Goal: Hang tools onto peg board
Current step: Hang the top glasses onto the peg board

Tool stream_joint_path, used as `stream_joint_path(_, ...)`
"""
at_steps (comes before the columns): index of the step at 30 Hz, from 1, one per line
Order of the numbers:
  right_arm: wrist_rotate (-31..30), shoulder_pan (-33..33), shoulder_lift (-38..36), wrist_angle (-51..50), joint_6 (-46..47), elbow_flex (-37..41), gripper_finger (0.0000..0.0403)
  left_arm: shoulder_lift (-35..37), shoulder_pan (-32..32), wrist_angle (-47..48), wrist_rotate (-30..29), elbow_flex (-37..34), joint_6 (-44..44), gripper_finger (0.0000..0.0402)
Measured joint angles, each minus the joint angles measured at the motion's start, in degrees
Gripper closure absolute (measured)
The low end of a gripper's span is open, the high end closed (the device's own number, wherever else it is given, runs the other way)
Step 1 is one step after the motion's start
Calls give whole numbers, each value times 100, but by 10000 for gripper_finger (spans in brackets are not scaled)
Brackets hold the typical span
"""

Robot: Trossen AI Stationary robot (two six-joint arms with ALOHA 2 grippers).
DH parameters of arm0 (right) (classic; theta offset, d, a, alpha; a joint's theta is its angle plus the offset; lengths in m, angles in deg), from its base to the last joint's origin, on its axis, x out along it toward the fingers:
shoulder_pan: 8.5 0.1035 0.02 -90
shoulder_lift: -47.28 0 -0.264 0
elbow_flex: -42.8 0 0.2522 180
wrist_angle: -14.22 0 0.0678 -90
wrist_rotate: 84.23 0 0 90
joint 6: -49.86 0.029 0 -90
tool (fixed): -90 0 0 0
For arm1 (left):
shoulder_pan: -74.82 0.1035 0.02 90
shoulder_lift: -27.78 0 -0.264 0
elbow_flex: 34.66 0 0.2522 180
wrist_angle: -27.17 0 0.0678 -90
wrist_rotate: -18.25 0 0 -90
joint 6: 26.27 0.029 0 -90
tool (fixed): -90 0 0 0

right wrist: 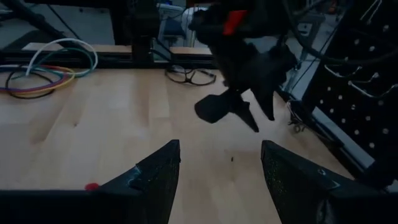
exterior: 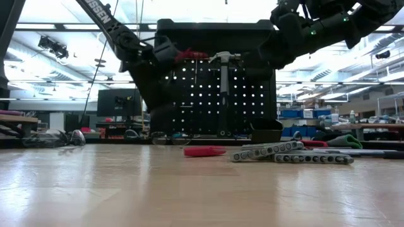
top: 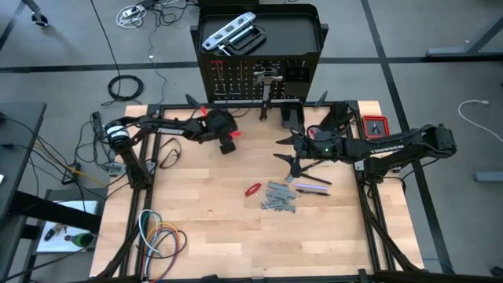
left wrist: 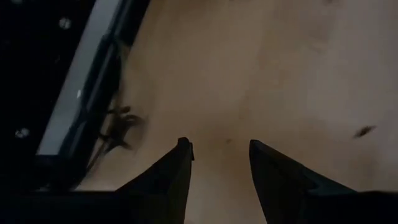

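Two arms hover before the peg board (top: 259,79) at upper centre, while the loose grey bars lie lengthwise across the frame at lower centre, nearer the right gripper (top: 295,153), its fingers parted and empty, than the left gripper (top: 229,141), likewise released, with bare tabletop (top: 212,228) around.

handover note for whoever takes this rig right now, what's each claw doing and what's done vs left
Left claw: open, empty, raised near the peg board.
Right claw: open, empty, above the table behind the loose tools.
Done: a hammer and a red-handled tool hang on the board.
Left: the grey bars, a red-handled tool and a thin tool lie on the table; a silver level lies in the stand's top tray.
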Motion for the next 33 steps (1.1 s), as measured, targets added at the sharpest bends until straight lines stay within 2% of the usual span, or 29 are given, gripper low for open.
stream_joint_path(3,119,0,0,-53,-105,0,173,0,265,-261,83,4,196,239)
stream_joint_path(7,130,0,-2,-63,-192,0,173,0,566,-598,634,4,349,239)
stream_joint_path(14,127,-15,-1,-59,-281,0,173,-5,897,-874,877,4,450,239)
stream_joint_path(23,125,-21,-2,1,-383,0,173,-369,1182,-1194,977,50,424,239)
stream_joint_path(28,122,-60,0,0,-385,0,173,-678,1233,-1104,720,185,404,240)
stream_joint_path(31,106,-61,-2,-2,-383,0,173,-701,1216,-850,629,224,422,259)
stream_joint_path(33,104,-76,-2,-15,-382,0,173,-710,1174,-652,604,278,424,289)
